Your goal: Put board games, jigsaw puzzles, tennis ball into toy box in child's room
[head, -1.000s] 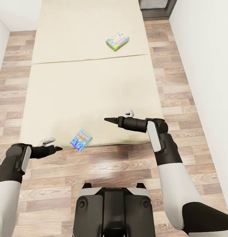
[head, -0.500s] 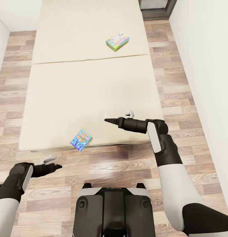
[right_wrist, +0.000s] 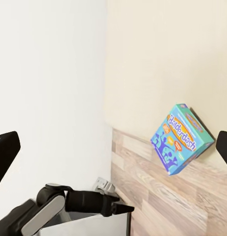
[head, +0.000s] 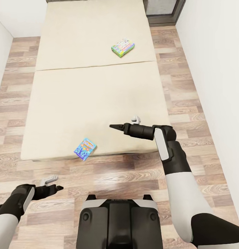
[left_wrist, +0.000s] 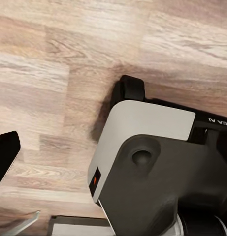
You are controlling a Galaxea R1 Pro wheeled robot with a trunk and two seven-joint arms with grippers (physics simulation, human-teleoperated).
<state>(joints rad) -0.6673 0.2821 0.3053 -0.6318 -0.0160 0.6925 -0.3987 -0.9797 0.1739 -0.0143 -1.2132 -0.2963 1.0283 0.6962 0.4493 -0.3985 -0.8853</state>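
Observation:
Two board games lie on the beige bed [head: 81, 100]. A blue-turquoise box lettered Balderdash [head: 85, 148] [right_wrist: 182, 140] rests at the mattress's near edge, one corner reaching past it. A green-white box [head: 123, 45] sits far back on the right half. My right gripper [head: 112, 126] hovers open over the near part of the bed, right of the blue box and pointing left toward it, holding nothing. My left gripper [head: 59, 187] hangs low over the wood floor, in front of the bed and left of my base, open and empty. One black fingertip [left_wrist: 5, 152] shows in the left wrist view.
Wood-plank floor runs along both sides of the bed and in front of it. White walls [head: 216, 69] close in on the right and the far left. A dark door frame [head: 164, 10] stands at the back right. My own base [head: 117, 221] [left_wrist: 157, 162] sits just before the bed's foot.
My left arm has pulled back and down from the bed's near edge, beside the blue box, to low over the floor. The camera tilted slightly. The right arm and both boxes kept still.

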